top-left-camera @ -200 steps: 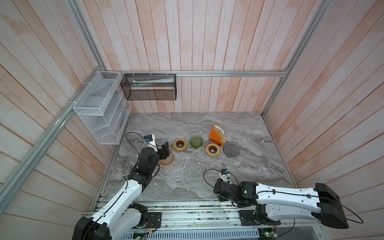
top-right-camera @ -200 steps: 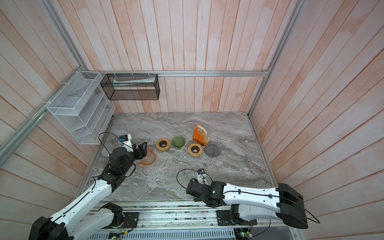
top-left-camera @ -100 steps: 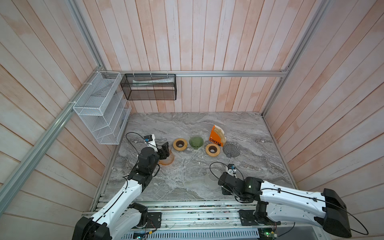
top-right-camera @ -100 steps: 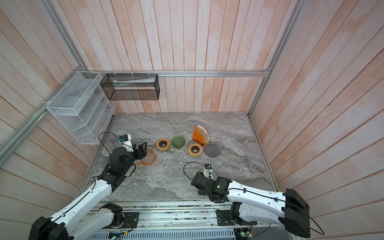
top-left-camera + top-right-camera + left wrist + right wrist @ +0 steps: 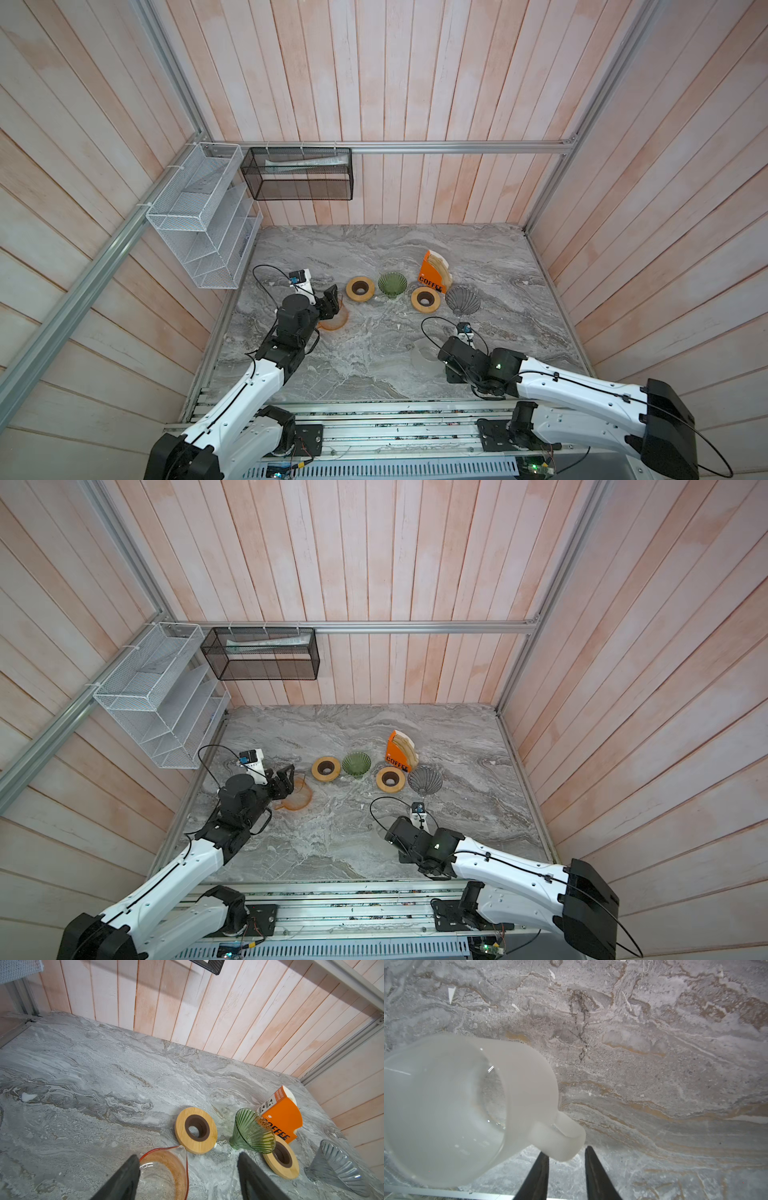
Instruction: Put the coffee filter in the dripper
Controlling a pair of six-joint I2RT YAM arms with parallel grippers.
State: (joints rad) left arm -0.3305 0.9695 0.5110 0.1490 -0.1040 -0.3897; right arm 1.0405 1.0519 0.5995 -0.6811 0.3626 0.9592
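Paper coffee filters [image 5: 439,262] stand in an orange COFFEE box [image 5: 432,278] [image 5: 280,1118] at the back. A green glass dripper [image 5: 392,284] [image 5: 252,1132] stands just left of the box and a grey glass dripper [image 5: 462,300] [image 5: 336,1165] just right of it. My left gripper [image 5: 188,1158] is open, one finger at the rim of an amber glass server [image 5: 336,322] [image 5: 164,1172]. My right gripper [image 5: 566,1152], near the front, is shut on the handle of a frosted white mug [image 5: 424,353] [image 5: 446,1105]. The handle hides one fingertip.
Two wooden rings [image 5: 360,288] [image 5: 425,298] lie beside the drippers. A white wire rack [image 5: 199,216] and a black mesh basket [image 5: 297,174] hang on the walls at the back left. A metal rail [image 5: 374,405] runs along the table's front edge.
My right arm has shifted to the right and a little toward the back, its gripper staying low over the table. The left arm has not moved.
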